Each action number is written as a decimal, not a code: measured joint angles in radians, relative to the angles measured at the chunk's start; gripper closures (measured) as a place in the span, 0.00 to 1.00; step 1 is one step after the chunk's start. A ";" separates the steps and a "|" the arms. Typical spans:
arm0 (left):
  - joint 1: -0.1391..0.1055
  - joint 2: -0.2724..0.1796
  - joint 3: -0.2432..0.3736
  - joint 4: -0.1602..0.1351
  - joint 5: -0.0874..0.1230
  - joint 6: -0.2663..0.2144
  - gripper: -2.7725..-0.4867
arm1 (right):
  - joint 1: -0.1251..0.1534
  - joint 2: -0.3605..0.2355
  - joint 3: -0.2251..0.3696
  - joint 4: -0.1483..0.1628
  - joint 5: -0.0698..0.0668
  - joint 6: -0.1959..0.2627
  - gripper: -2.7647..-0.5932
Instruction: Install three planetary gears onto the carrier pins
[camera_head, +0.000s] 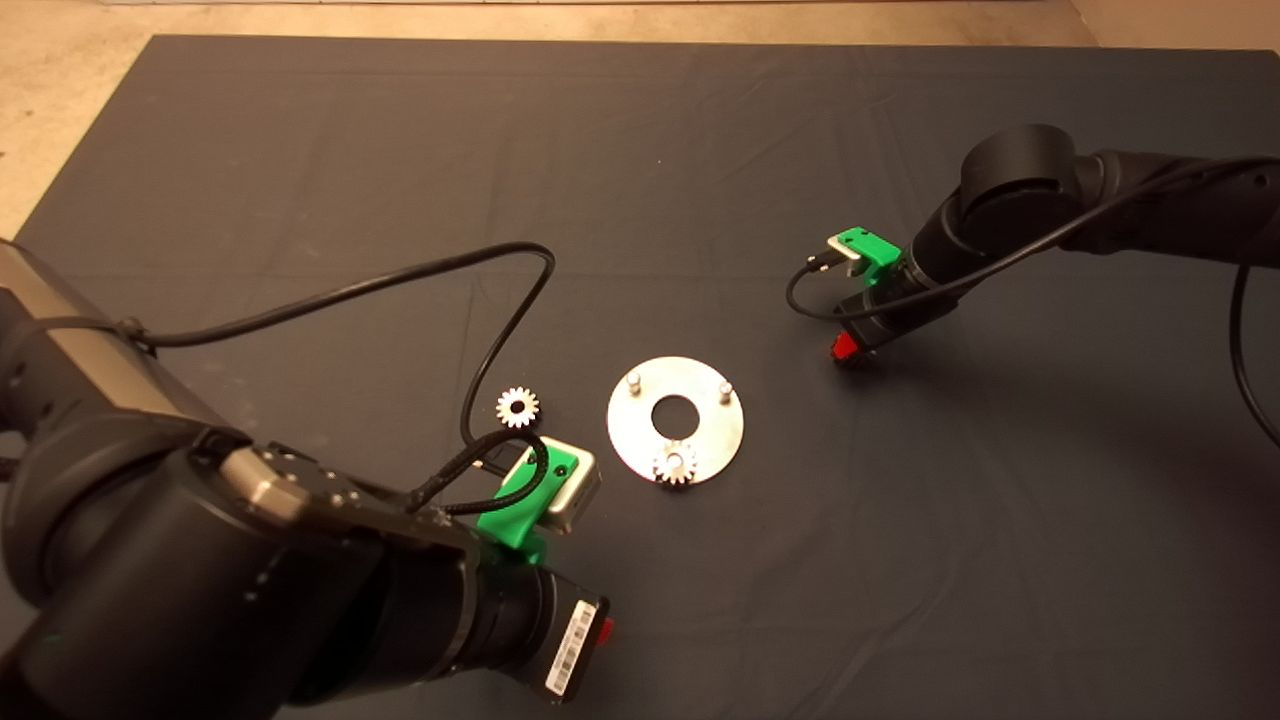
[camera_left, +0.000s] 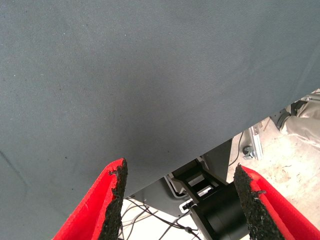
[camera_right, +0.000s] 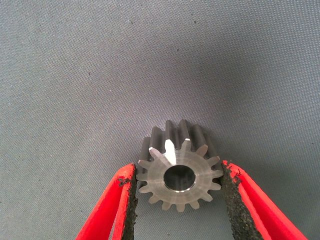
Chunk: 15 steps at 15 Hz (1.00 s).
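The shiny round disc (camera_head: 700, 440) lies mid-mat with its carrier pins upright: two bare pins (camera_head: 634, 380) (camera_head: 726, 388), and one planetary gear (camera_head: 676, 463) seated on the near pin. A second gear (camera_head: 518, 407) lies loose on the mat left of the disc. My right gripper (camera_head: 848, 350) is down at the mat right of the disc. In the right wrist view (camera_right: 179, 182) its pads touch both sides of a third gear (camera_right: 177, 170) that rests on the mat. My left gripper (camera_head: 606, 630) hangs over the near mat, open and empty (camera_left: 180, 185).
The left arm's black cable (camera_head: 500, 330) loops over the mat beside the loose gear. The left wrist view looks past the mat's near edge (camera_left: 210, 145) at the robot's base (camera_left: 220, 210) and the floor.
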 joint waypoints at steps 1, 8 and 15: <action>0.000 0.000 0.000 0.000 0.000 0.000 0.57 | 0.000 0.000 0.000 0.000 0.000 0.000 0.79; 0.000 -0.008 0.000 0.000 0.000 0.000 0.57 | 0.000 0.005 0.003 0.000 -0.020 0.000 0.81; 0.000 -0.008 0.000 0.000 0.000 0.000 0.57 | 0.000 0.005 0.055 0.014 -0.042 0.000 0.84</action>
